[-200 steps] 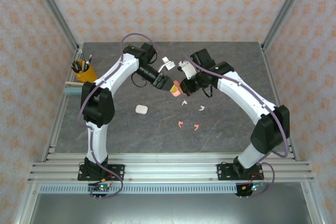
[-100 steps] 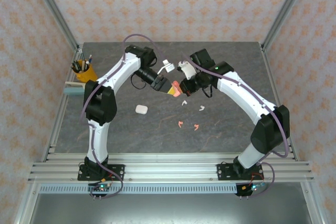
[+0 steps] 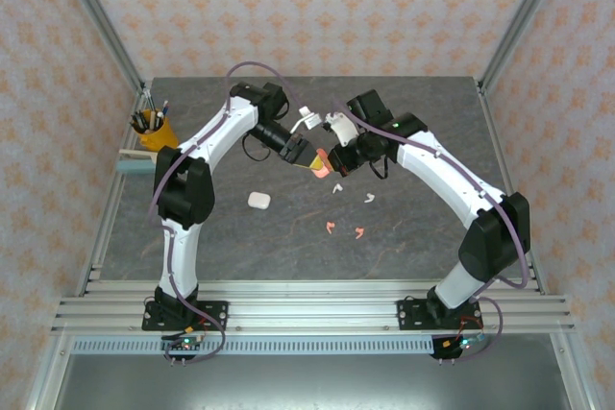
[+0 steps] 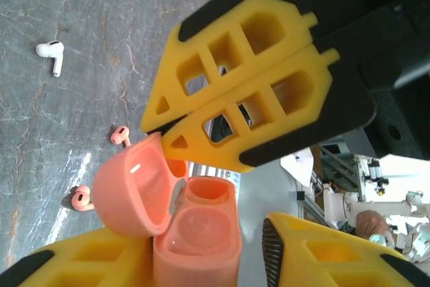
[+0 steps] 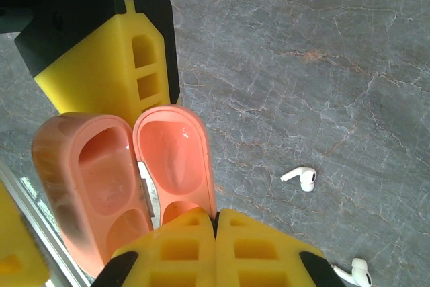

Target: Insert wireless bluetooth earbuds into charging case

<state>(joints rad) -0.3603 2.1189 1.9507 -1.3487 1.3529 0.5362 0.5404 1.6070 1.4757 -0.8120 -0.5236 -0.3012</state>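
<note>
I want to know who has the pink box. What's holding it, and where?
The right gripper pinches the open pink charging case by its lid's rim. The left gripper straddles the body, with a gap on one side.

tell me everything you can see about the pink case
The pink case is a glossy coral plastic pebble, hinged open: its lid is tipped back and the base shows two empty wells. It sits between the yellow fingers of the left hand, one against its side, a gap at the other. The shut fingertips of the right hand meet the lid's edge. It is held up above the table.
</note>
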